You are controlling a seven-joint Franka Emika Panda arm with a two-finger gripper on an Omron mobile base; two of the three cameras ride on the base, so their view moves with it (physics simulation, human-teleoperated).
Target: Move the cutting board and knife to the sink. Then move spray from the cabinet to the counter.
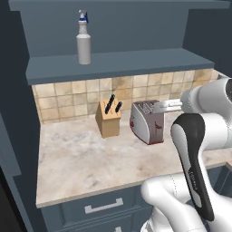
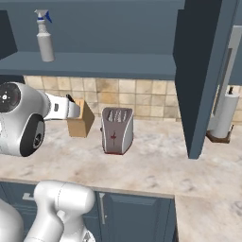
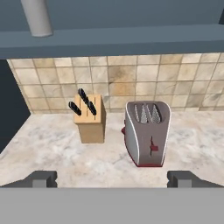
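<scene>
1 spray point(image 1: 83, 41), 1 knife block point(image 1: 108, 119), 1 toaster point(image 1: 147, 121), 1 paper-towel roll point(image 2: 225, 115).

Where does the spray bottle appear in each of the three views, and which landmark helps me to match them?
Left base view: spray upright on the cabinet ledge, upper left, above the knife block.
Right base view: spray at the upper left, on the ledge.
Hand view: its base at the top left edge; its nozzle is cut off.
Shared landmark: the toaster, right of the knife block.

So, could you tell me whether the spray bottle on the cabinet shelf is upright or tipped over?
Upright: the spray stands on its base on the cabinet ledge, nozzle on top.
</scene>
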